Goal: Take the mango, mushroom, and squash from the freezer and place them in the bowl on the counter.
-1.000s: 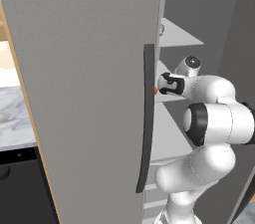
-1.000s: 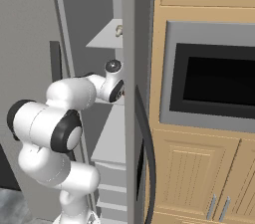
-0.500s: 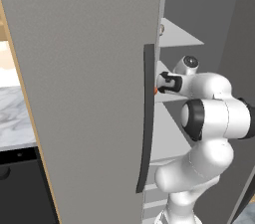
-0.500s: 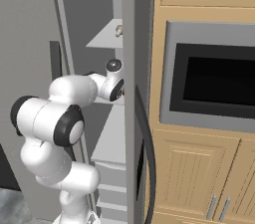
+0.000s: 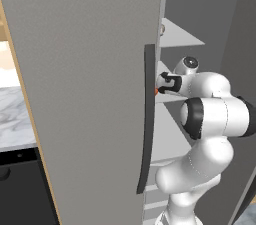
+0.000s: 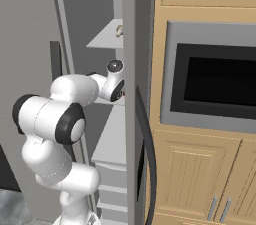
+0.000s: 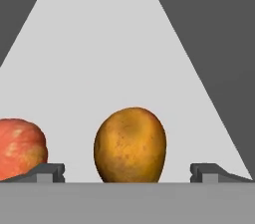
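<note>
Between my spread fingertips sits the mango; I advance squarely, clear of the red fruit.

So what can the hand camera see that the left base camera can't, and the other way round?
Hand view: a golden-orange oval fruit between two dark, wide-apart finger tips. Left base view: the grey freezer door with its long dark handle, the white robot arm, the white marble counter, and a tiny tan thing, probably the mushroom, on a higher shelf. Both: the pale grey freezer shelf, and the red-orange round fruit, just a sliver beside the hand from the base.
</note>
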Motion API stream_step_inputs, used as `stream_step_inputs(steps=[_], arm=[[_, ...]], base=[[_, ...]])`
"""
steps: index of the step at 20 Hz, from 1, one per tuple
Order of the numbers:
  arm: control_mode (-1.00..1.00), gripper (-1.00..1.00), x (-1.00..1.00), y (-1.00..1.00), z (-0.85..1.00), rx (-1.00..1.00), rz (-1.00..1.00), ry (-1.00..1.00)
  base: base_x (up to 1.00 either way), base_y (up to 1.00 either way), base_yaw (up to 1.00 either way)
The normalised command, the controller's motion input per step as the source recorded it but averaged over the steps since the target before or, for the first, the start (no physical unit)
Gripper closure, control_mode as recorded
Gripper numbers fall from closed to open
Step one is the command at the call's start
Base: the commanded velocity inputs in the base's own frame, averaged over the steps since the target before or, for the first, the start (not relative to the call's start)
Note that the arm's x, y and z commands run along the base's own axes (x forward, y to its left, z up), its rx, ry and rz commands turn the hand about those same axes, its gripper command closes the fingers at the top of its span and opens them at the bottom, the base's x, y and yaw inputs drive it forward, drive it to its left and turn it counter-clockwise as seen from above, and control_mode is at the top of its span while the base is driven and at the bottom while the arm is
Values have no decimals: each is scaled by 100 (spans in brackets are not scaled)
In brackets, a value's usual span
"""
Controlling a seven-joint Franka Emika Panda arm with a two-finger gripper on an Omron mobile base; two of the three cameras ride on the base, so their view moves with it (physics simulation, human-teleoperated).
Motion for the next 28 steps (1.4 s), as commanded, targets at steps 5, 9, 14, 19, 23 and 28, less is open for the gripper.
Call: stream_step_inputs(steps=[5, 9, 14, 19, 23, 28], arm=[[-100, -100, 10, 0, -14, 0, 0, 2], [-100, -100, 13, 0, -13, 0, 0, 1], [-100, -100, 14, -6, -7, 0, -1, 1], [-100, -100, 13, -4, -10, 0, -1, 1], [-100, -100, 7, -2, -10, 0, 0, 0], [-100, -100, 0, 0, -8, 0, 0, 0]], base=[[0, 0, 0], [0, 0, 0], [0, 0, 0], [0, 0, 0], [0, 0, 0], [0, 0, 0]])
